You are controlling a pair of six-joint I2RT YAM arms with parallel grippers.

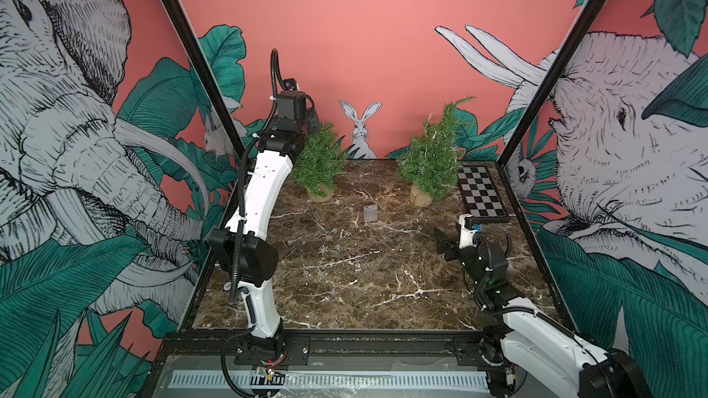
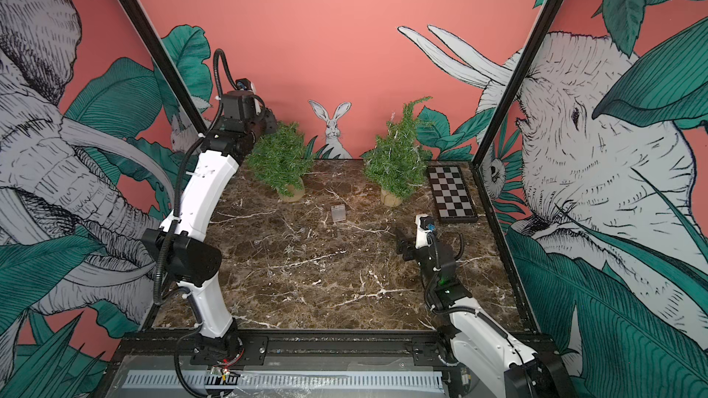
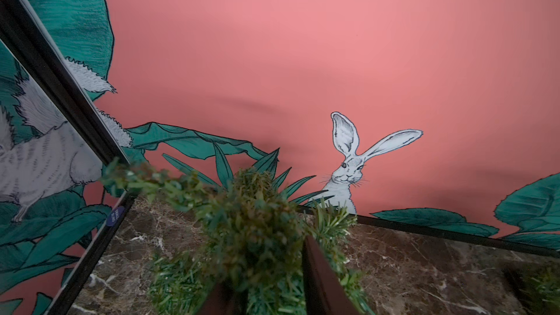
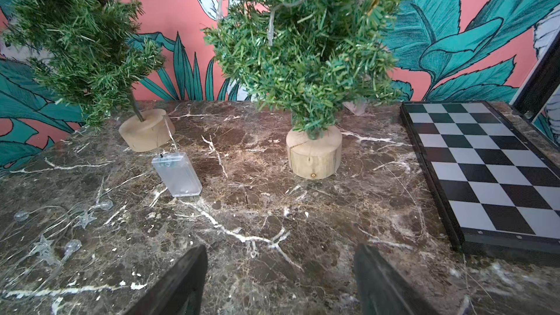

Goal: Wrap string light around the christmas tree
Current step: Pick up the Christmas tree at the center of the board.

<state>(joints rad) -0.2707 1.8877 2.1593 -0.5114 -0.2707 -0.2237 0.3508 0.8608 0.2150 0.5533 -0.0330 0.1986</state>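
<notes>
Nearest the camera, low on the right in both top views, the right gripper [image 1: 440, 239] hangs over the marble table [image 1: 344, 292] with its jaws wide apart and nothing between them. In its wrist view the two dark fingers [image 4: 185, 274] frame only bare stone.

Just past it, the string light [image 4: 72, 245] lies loose on the table at the lower left of the right wrist view. Clear round bulbs and little stars sit on a thin wire. It's faint in the top views, and I can't follow every loop.

In the middle of the table stands the clear battery box [image 1: 369, 213], upright on its edge. A fine wire runs from it towards the wooden base of the left tree [image 1: 318, 158].

The right tree [image 1: 431, 162] stands upright on its own wooden stump, with a few clear bulbs [image 4: 270, 25] hanging in its branches. Just beside it, at the right edge of the table, lies the chessboard [image 1: 482, 195].

At the back, the left gripper [image 1: 315, 126] is up at the tip of the left tree. In its wrist view the dark fingers [image 3: 321, 268] stand on either side of the top sprig, with needles between them. Whether they actually pinch it, I can't tell.

Behind it all, a painted rabbit [image 1: 360, 124] looks out from the pink wall.
</notes>
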